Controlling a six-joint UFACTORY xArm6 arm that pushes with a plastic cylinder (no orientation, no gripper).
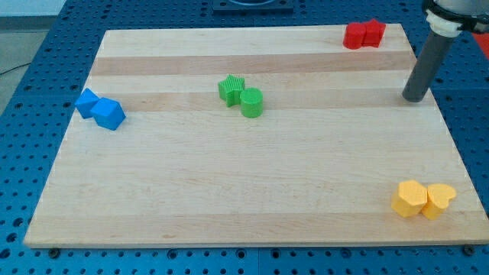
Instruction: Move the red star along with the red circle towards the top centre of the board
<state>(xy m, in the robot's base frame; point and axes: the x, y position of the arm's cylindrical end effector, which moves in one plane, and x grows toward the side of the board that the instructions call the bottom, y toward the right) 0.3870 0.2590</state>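
The red circle point(355, 36) and the red star point(374, 32) sit touching each other at the board's top right corner, the circle on the left. My tip point(414, 98) rests on the board near the right edge, below and to the right of the red pair, apart from them.
A green star point(231, 88) and green circle point(252, 102) touch near the upper middle. Two blue blocks point(101, 108) sit at the left edge. A yellow hexagon point(410, 198) and yellow heart point(438, 200) sit at the bottom right. The wooden board point(229, 191) lies on a blue perforated table.
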